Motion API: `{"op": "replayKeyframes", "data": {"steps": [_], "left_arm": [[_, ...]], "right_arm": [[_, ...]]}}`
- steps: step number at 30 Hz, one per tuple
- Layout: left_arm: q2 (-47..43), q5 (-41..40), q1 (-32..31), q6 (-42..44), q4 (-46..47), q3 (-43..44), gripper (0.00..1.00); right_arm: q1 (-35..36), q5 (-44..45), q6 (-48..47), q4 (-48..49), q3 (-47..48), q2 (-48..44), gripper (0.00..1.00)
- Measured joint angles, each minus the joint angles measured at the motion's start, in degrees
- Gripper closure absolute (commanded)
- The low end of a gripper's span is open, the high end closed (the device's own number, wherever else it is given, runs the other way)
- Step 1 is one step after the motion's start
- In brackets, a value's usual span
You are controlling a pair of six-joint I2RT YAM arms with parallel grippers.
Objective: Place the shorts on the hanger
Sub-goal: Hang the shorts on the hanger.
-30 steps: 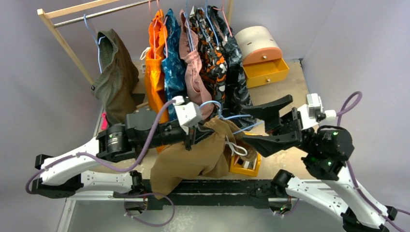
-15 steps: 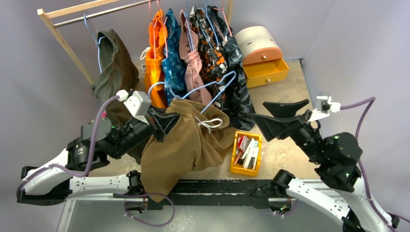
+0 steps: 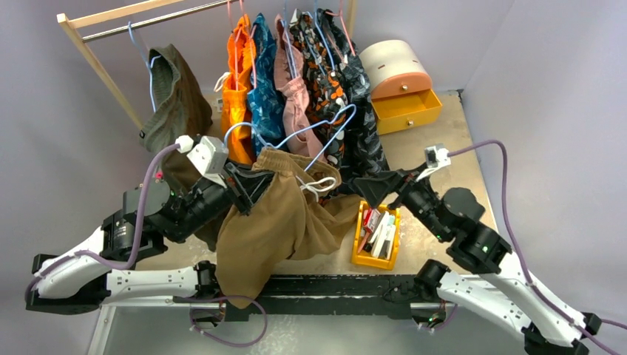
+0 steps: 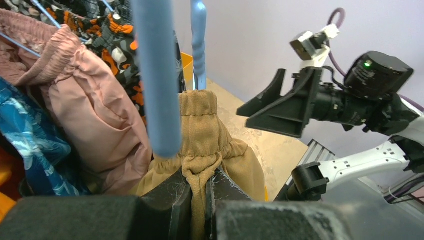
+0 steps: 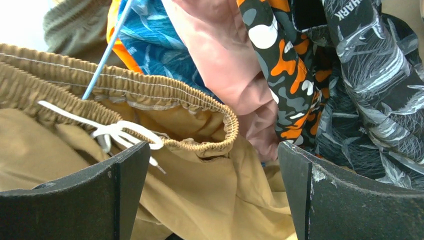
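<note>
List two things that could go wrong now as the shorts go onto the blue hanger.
1. The left tool pinches only a narrow waistband fold of the shorts; the hanging cloth might slip free.
2. The open right tool faces the drawstring; it may grab cord, not waistband, and the hanger could snag neighbouring hung clothes.

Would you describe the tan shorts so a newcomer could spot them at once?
Start at the wooden clothes rack at the back. In front of its hanging garments, the left gripper pinches the shorts by the waistband. They are plain tan-brown with a white drawstring, unlike the brighter or patterned pieces behind.
</note>
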Motion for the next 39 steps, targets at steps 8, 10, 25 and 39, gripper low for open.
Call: {"op": "replayKeyframes", "data": {"steps": [8,10,25,39], "left_arm": [[7.7,4.2,0.0,-0.1,-2.7,8.8,1.00],[9.3,5.2,0.0,-0.3,-2.9,9.8,1.00],[7.8,8.8,0.0,-4.0,-3.7,3.4,1.00],[7.4,8.7,0.0,-4.0,-3.4,3.4,1.00]], "right_arm": [[0.0,2.4,-4.3,0.0,11.6,15.0,0.01],[0.0,3.3,-4.7,0.9,11.5,15.6,0.02],[-0.1,3.1,2.8,-1.4,-1.2,7.3,0.18],[-0.1,-1.2,7.5,-0.6,-8.7,5.7,0.32]]}}
